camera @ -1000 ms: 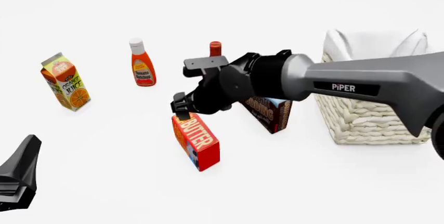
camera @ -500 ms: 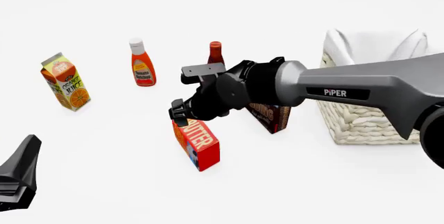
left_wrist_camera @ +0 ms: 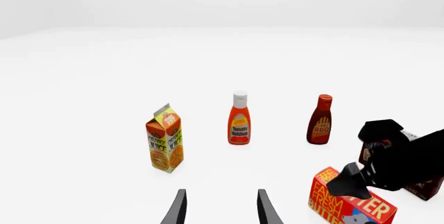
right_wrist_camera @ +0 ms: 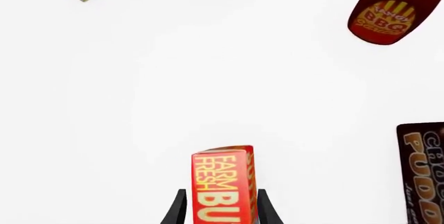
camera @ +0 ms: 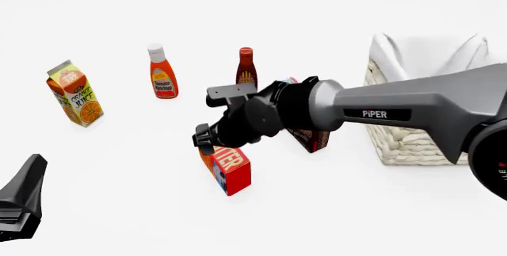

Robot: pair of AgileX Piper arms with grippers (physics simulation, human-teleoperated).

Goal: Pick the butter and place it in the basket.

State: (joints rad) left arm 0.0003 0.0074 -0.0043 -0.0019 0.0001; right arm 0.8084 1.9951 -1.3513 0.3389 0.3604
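Butter (right_wrist_camera: pixel 223 185) sits between right hand's (right_wrist_camera: pixel 220 208) spread fingers, partly hidden from front; left hand (left_wrist_camera: pixel 220 208) apart.

Lighting bright, flat, even in all three views; no distinct source. White table (camera: pixel 119 208) nearly blown out, merging with the backdrop. Almost no cast shadows under objects. Renders sharp, no blur, no edge distortion. Soft highlight along right arm housing (camera: pixel 412 98); no hard glare.

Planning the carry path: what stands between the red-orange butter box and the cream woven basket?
In the front view, the brown chocolate pudding box stands between the butter and the basket, partly hidden by the right arm.
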